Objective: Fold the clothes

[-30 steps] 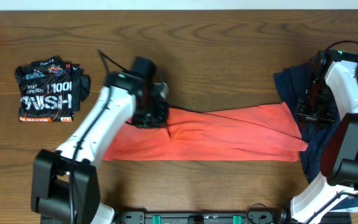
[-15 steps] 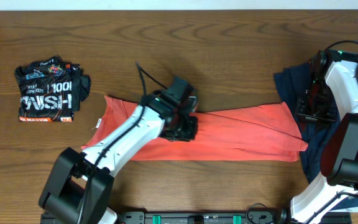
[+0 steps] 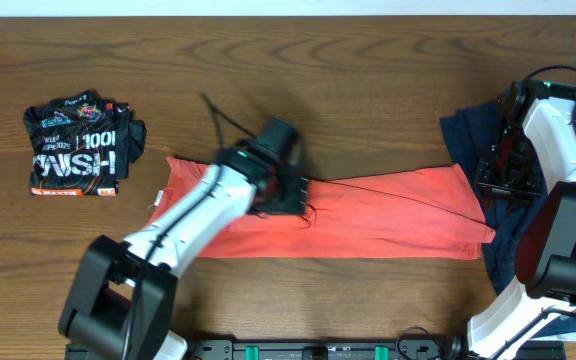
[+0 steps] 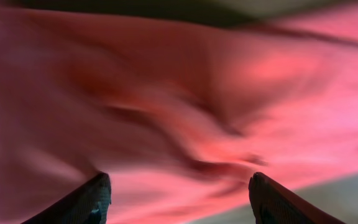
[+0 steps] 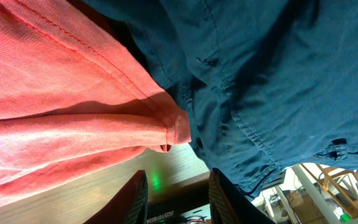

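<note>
Wood table (image 3: pixel 368 60); left hand (image 4: pixel 179 182), wide and empty, just above coral-red T-shirt (image 3: pixel 388 215)

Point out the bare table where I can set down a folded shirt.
Free: the far strip of table beyond the coral-red shirt, between the black printed shirt and the navy shirt. Crowded: the right end, and mid-table under the left gripper.

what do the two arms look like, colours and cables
The left arm and right arm have white shells over black joints and bases, each with a small green light and a thin black cable. The fingers are dark, blunt and tapered.
</note>
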`<state>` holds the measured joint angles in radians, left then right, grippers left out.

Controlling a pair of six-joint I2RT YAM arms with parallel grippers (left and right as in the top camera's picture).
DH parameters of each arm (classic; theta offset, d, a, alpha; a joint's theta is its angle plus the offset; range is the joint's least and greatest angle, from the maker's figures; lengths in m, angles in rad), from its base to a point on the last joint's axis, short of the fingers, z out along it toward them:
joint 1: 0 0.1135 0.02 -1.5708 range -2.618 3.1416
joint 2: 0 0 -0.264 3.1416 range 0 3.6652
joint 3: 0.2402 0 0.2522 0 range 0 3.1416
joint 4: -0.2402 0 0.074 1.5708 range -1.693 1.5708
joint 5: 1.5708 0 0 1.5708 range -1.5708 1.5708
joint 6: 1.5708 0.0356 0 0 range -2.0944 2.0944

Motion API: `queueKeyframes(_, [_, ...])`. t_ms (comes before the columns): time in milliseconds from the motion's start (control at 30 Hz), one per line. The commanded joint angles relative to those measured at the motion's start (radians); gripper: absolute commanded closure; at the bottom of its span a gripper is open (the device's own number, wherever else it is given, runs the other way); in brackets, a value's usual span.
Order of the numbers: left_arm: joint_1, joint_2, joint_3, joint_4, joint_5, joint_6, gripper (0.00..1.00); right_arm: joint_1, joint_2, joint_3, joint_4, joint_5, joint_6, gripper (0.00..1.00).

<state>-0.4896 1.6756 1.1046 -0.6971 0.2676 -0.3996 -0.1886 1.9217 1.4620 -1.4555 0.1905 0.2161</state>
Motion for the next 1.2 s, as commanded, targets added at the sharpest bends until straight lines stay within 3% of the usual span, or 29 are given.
queueKeyframes(0, [0.116,-0.023,0.003,-0.029,-0.078,-0.006,0.27,-0.014,0.004,-0.004,0.002,0.0,-0.008,0.69])
queueKeyframes(333, [0.398,-0.019,-0.005,-0.044,-0.13,-0.018,0.28,-0.014,0.004,-0.004,0.008,-0.001,-0.008,0.69])
queueKeyframes(633, [0.422,0.027,-0.076,-0.018,-0.19,-0.055,0.29,-0.014,0.004,-0.004,0.004,0.0,-0.008,0.69])
queueKeyframes(700, [0.421,0.047,-0.076,-0.011,-0.19,-0.054,0.4,-0.014,0.004,-0.004,0.004,-0.001,-0.008,0.69])
queueKeyframes(767, [0.421,0.053,-0.076,-0.008,-0.19,-0.054,0.64,-0.014,0.004,-0.004,0.004,-0.001,-0.008,0.69])
queueKeyframes(800, [0.422,0.052,-0.076,-0.004,-0.19,-0.043,0.85,-0.014,0.004,-0.004,0.004,0.0,-0.008,0.69])
queueKeyframes(833, [0.422,0.048,-0.074,-0.004,-0.191,-0.034,0.94,-0.014,0.004,-0.004,0.004,0.0,-0.008,0.69])
queueKeyframes(1167, [0.544,-0.036,-0.071,-0.146,-0.261,-0.054,0.94,-0.014,0.004,-0.004,0.008,0.0,-0.008,0.69])
